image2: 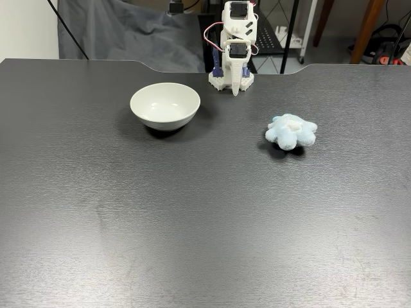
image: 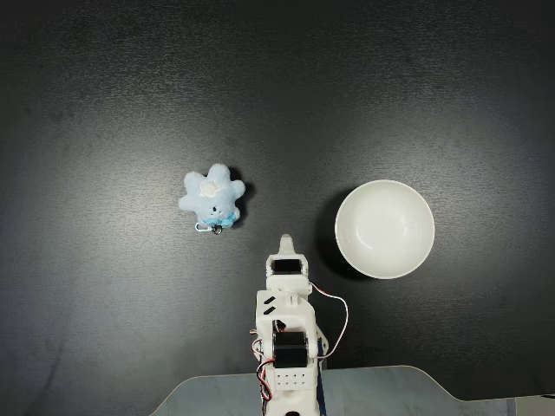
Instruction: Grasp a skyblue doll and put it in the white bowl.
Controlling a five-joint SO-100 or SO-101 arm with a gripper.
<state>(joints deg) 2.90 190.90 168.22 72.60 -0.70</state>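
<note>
One skyblue doll [image: 212,198] lies alone on the dark worktop [image: 104,104], a fluffy lobed plush with a white centre patch facing up and a small metal clip [image: 208,227] at its near edge in the view from above. It sits to the left of the arm there, well apart from the white bowl [image: 385,229], which stands to the right of the arm and holds nothing. In the view from across the worktop the sides swap: doll [image2: 291,131] on the right, bowl [image2: 165,105] on the left, arm at the far edge.

The arm is folded up at its base, its pincer [image: 284,240] pointing down toward the worktop [image2: 192,224] and grasping nothing; the fingers look drawn together, though from these angles I cannot tell for sure. In the other view the pincer [image2: 236,90] tapers to a point just in front of the base.

The step in hand looks like the reach, not yet begun. To do it well, swing left toward the doll, spread the fingers wide before descending, and come down over the plush body's middle rather than a single lobe or the clip, since soft fur compresses and a shallow pinch may slip
</note>
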